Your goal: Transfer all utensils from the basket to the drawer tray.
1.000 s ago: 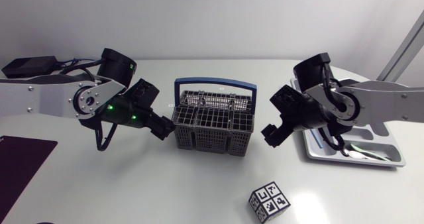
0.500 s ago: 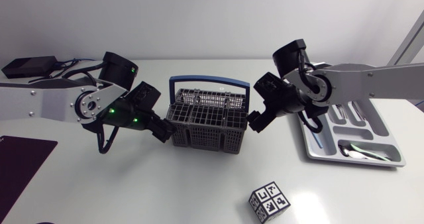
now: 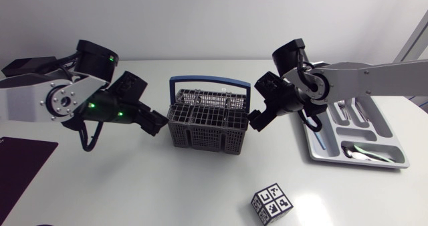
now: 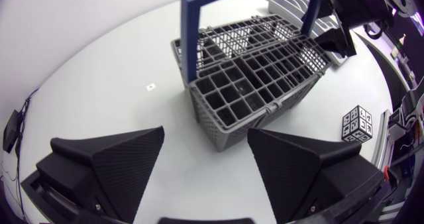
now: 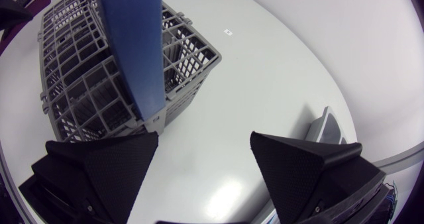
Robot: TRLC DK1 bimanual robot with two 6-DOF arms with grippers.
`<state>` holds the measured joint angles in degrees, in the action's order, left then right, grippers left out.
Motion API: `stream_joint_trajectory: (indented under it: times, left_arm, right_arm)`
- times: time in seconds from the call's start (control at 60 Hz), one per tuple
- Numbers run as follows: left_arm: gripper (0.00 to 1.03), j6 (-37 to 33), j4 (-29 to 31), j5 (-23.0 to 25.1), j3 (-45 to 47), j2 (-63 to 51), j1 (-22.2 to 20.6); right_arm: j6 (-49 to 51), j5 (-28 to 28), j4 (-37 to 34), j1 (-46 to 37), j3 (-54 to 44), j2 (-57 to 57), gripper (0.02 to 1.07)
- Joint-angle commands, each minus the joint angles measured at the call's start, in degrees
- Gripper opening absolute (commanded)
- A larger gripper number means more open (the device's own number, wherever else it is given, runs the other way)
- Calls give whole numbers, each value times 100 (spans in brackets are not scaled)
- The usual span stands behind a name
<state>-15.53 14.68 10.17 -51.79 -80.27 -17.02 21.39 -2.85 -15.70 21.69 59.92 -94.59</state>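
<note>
The grey wire basket (image 3: 208, 124) with a blue handle (image 3: 210, 83) stands mid-table. No utensil shows in its cells in the left wrist view, where the basket (image 4: 255, 85) lies ahead of the fingers. My left gripper (image 3: 155, 124) is open and empty just off the basket's left end. My right gripper (image 3: 257, 120) is open and empty at the basket's right end, beside the handle (image 5: 132, 45). The grey drawer tray (image 3: 314, 152) lies at the right with utensils (image 3: 356, 152) in its compartments.
A cube with black-and-white markers (image 3: 271, 203) sits near the front edge, right of the middle. A dark mat (image 3: 20, 162) lies at the front left. A black box with cables (image 3: 30, 65) sits at the back left.
My right gripper has swung left from beside the tray to the basket's right end. My left arm has drawn back slightly to the left. The basket has shifted a little leftward.
</note>
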Motion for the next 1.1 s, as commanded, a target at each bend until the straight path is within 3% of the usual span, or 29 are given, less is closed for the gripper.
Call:
stream_joint_trajectory:
  times: [0.0,0.183,0.417,1.083]
  left_arm:
    - [88,-187,88,-33,-68,108,287]
    - [88,-196,-141,-59,-244,-472,480]
    - [88,-126,-527,-385,-446,-1131,84]
    - [88,-126,-527,-385,-50,-780,-276]
  right_arm:
    - [-108,-22,-38,19,-24,-95,102]
    - [-135,-75,-38,54,-33,-78,102]
    - [-188,-163,-108,160,64,-69,102]
    - [-196,-225,-179,151,468,-420,102]
